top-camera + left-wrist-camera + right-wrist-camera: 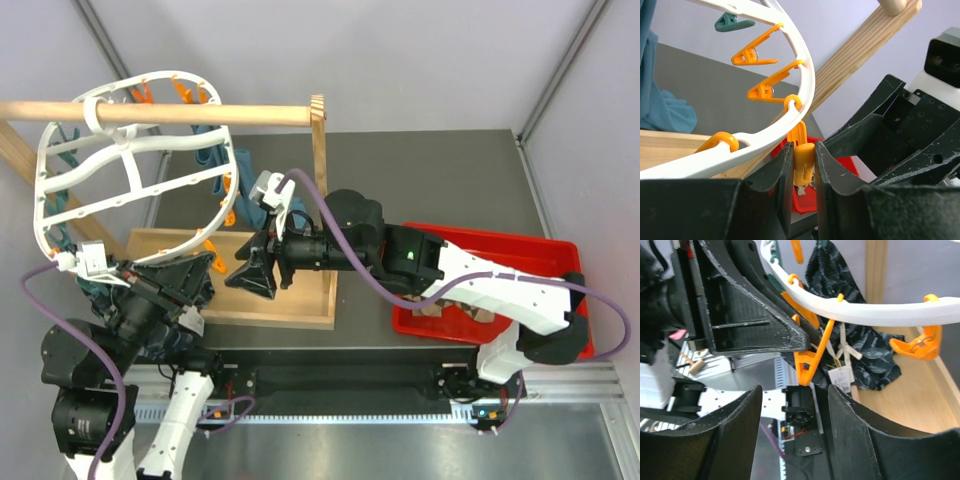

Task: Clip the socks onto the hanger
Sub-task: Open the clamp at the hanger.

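Note:
The white hanger hangs from a wooden rod at the upper left, with orange pegs along its rim. My left gripper is shut on one orange peg that dangles from the lower rim. My right gripper faces it from the right, open and holding nothing, just below that same peg. A dark patterned cloth with a paper tag lies in the wooden tray beyond the peg. The peg does not grip it. Brown-beige socks lie in the red tray.
The wooden rod and its post cross above the hanger. A shallow wooden tray lies under both grippers. The red tray stands to the right under the right arm. Teal cloths hang from the hanger's far side.

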